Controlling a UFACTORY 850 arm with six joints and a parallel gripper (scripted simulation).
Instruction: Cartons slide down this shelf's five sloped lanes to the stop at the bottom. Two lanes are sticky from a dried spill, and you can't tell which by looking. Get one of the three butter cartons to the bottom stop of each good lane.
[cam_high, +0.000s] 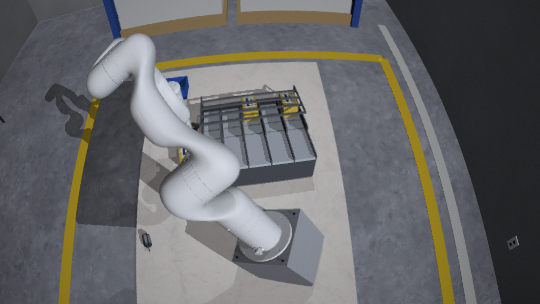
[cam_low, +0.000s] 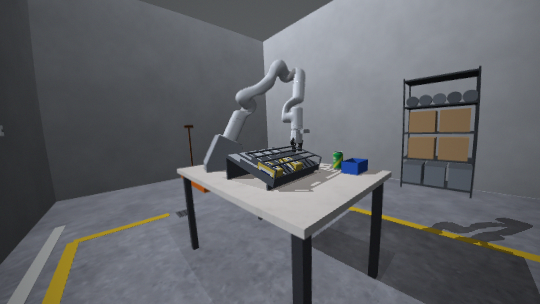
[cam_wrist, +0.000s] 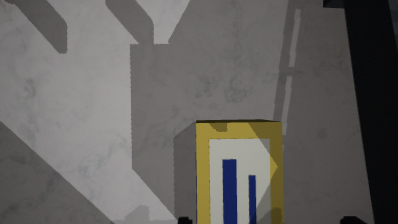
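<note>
A yellow butter carton (cam_wrist: 239, 172) with a white label and blue bars lies on the pale table, low in the wrist view. My gripper (cam_wrist: 267, 220) is open and empty just above it, with only the fingertips showing at the bottom edge. In the exterior view the gripper (cam_low: 296, 146) hangs low beside the sloped shelf (cam_low: 272, 162). Two more butter cartons (cam_high: 250, 106) (cam_high: 290, 102) sit at the shelf's (cam_high: 257, 132) low far end, under its cross bars. The arm hides the gripper and most of the loose carton in the top view.
The shelf's dark frame (cam_wrist: 370, 100) runs down the right side of the wrist view, close to the carton. A green can (cam_low: 338, 160) and a blue bin (cam_low: 354, 165) stand on the table beyond the shelf. The robot base (cam_high: 262, 240) is at the near side.
</note>
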